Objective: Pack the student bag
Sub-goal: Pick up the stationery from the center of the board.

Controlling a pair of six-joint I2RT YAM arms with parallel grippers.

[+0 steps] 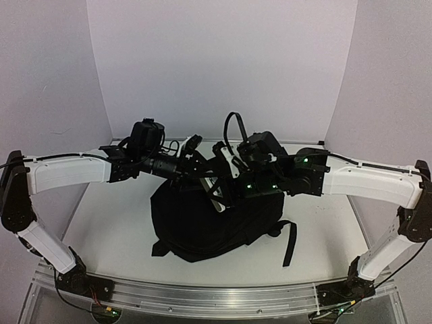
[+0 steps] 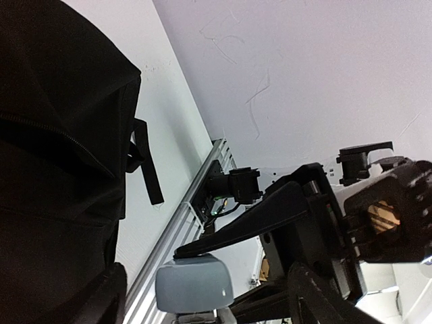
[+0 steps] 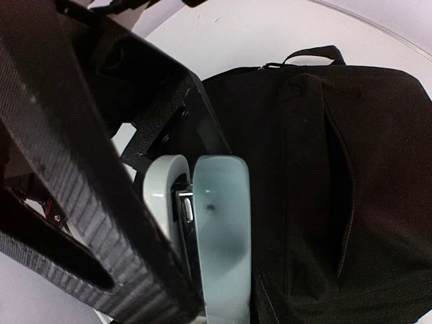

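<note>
The student bag is a large black backpack lying flat at the middle of the table, its zipper showing in the right wrist view and its side filling the left of the left wrist view. My right gripper hangs over the bag's upper part. Its black fingers are shut on a pale blue and white stapler with a shiny metal part between its halves. My left gripper is close beside it, jaws apart. The stapler's pale end shows, with a black finger of my right gripper lying against its top.
A loose shoulder strap trails off the bag toward the right front. The aluminium rail runs along the near table edge. White walls close the back and both sides. A black ribbed arm part crowds the right wrist view.
</note>
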